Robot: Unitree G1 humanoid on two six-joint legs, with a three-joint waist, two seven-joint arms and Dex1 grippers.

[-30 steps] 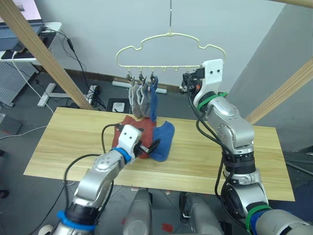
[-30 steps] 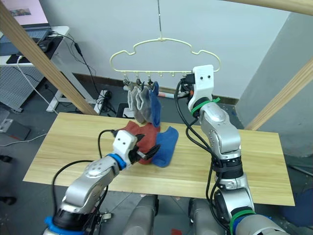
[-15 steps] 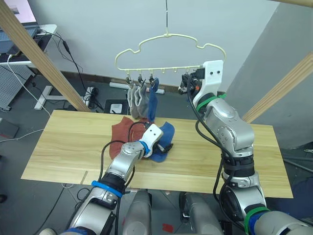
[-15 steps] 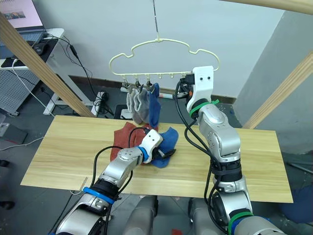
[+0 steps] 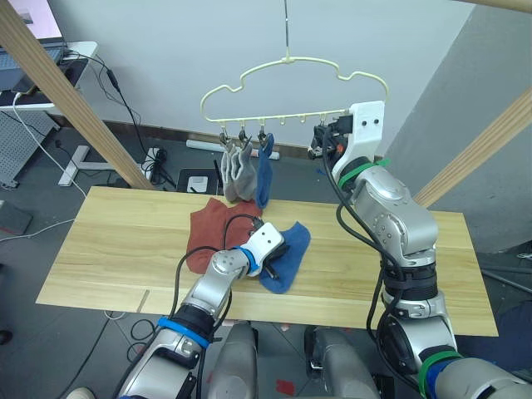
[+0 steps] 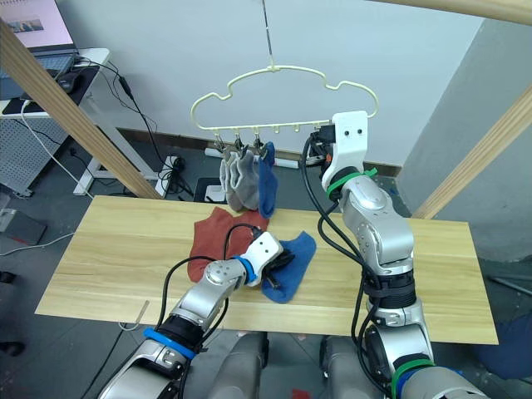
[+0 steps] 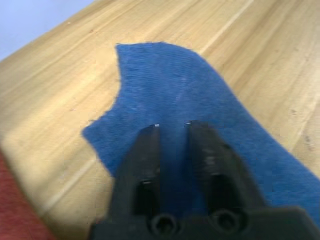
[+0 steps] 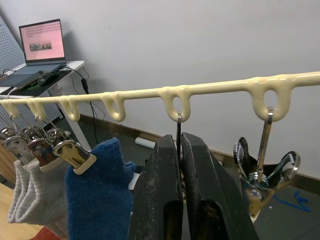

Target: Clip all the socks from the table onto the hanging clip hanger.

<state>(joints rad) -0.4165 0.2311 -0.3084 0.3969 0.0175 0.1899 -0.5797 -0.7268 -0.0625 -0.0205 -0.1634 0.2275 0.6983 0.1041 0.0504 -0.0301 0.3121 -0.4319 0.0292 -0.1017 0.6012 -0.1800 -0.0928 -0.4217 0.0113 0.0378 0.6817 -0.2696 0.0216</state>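
Blue soft fabric lay under my left gripper: a short ankle sock spread flat on the long tabletop of light wooden planks. My two black fingers stood almost closed, a narrow gap between them, tips resting on the cloth; I could not tell whether any fabric was pinched. Just beside the blue sock, on its left, two rust-red socks lay together on the planks, overlapping so that I could not separate their outlines.

Above the table's far edge hung the pale yellow cloud-shaped wire hanger with its hook and row of small metal clips. Three clips at its left end held socks: two light grey ones side by side, then a second blue sock touching them.

My right gripper was raised to the hanger's lower bar, fingers pressed together on the thin wire stem of a metal clip. Next to it an empty silver clip dangled from its own loop.
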